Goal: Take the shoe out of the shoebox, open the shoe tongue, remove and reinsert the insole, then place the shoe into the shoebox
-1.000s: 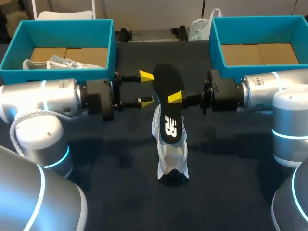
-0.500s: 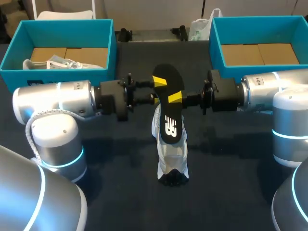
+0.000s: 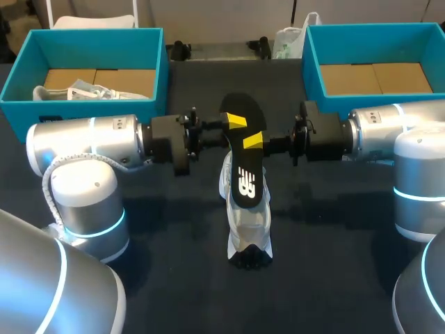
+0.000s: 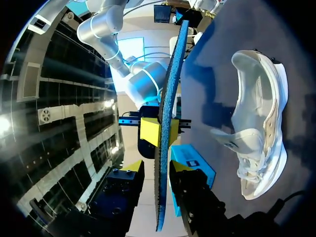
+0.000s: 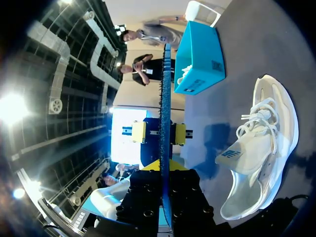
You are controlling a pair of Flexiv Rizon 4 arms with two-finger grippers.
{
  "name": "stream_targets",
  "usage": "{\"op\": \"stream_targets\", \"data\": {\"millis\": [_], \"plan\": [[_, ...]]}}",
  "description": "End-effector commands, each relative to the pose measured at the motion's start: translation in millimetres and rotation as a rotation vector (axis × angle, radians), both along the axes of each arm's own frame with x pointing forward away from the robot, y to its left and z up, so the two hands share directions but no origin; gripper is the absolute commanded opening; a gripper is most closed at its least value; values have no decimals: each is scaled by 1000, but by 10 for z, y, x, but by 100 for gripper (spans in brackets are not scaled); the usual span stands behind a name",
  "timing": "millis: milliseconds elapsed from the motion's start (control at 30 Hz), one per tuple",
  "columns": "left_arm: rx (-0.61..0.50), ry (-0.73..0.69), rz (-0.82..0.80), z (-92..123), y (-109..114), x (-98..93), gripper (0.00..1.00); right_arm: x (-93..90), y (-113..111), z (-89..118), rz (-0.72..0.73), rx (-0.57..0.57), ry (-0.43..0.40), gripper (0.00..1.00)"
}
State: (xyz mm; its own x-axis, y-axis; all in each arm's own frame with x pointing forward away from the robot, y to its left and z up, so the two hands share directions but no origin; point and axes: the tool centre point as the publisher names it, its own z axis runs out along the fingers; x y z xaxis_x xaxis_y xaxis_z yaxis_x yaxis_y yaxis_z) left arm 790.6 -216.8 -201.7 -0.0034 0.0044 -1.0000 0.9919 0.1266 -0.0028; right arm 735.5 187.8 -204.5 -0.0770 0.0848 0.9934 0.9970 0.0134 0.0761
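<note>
Right gripper pinched the black insole flat above the white shoe on the bench, lengthwise along it. Left gripper, fingers spread, straddled the insole's far end without touching.

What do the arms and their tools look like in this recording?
The left arm and right arm are rounded silver tubes with glowing blue rings at joints. The left tool and right tool are black blocks with bright yellow fingertips.
</note>
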Motion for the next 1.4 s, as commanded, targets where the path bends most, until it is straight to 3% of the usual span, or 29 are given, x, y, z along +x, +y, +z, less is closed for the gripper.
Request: {"op": "stream_targets", "data": {"millis": [33, 267, 500, 667, 1000, 1033, 1067, 1100, 1133, 1267, 1400], "plan": [[-1, -9, 5, -22, -43, 2, 28, -8, 10, -2, -3, -2, 0, 0], [-5, -14, 8, -20, -57, 23, 18, -8, 10, -2, -3, -2, 0, 0], [-2, -19, -1, -30, -79, 13, 16, -8, 10, -2, -3, -2, 0, 0], [-2, -23, -3, -33, -84, 4, 3, -8, 10, -2, -3, -2, 0, 0], [-7, -41, -11, -32, -87, -48, 0, -8, 10, -2, -3, -2, 0, 0], [-8, -42, -11, -30, -85, -52, 0, -8, 10, -2, -3, -2, 0, 7], [-8, -43, -11, -27, -82, -57, 0, -11, 1, 4, -9, -3, -4, 36], [-9, -45, -10, -24, -77, -62, 0, -14, -9, 12, -10, -4, -5, 76], [-9, -45, -10, -20, -69, -66, 0, -18, -19, 22, -10, -9, -15, 100], [4, -43, 1, -13, -9, -80, 0, -47, -105, 56, -8, -37, -70, 100], [29, -3, 1, -11, 95, -114, 0, -89, -283, 88, 0, -80, -181, 100]]}}
